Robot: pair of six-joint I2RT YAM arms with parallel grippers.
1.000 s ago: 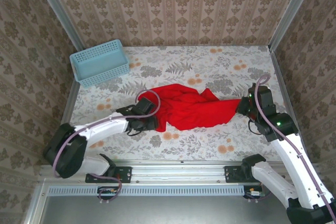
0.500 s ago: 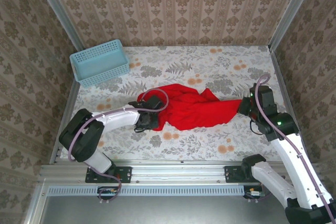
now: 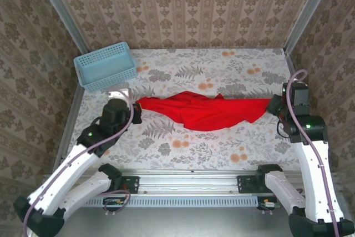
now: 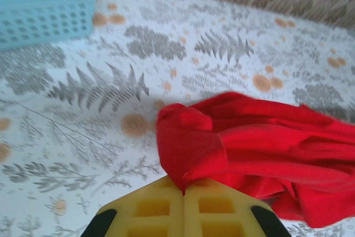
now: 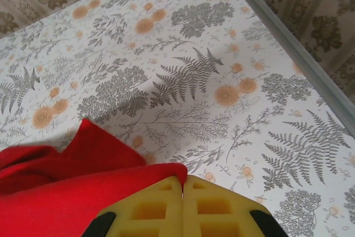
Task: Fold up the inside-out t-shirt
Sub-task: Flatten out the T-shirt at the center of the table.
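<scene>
The left tool [image 3: 135,113] was clamped on a bunched end of the shirt [image 3: 211,112] near the left edge of the surface [image 3: 222,62]. The right tool [image 3: 273,105] gripped the opposite end near the right edge. In each wrist view the yellow pads [image 4: 152,209] met with red cloth pinched between them. The shirt lay as a rumpled, twisted band across the middle of the surface between the two tools, nowhere flat, and well apart from the blue basket [image 3: 105,66] in the far left corner. The main risk looked to be the grips themselves. Each held only a small wad, and which part of the garment it was could not be told, so pulling the ends further apart might slip a thin pinch free and drop that end. A pull along a diagonal of the garment would likely tighten the twist rather than open it, leaving nothing square to fold. Lifting too low could drag the sagging middle over the surface and bunch it again. Folding it in this roped state would probably trap creases and leave a lopsided bundle.
</scene>
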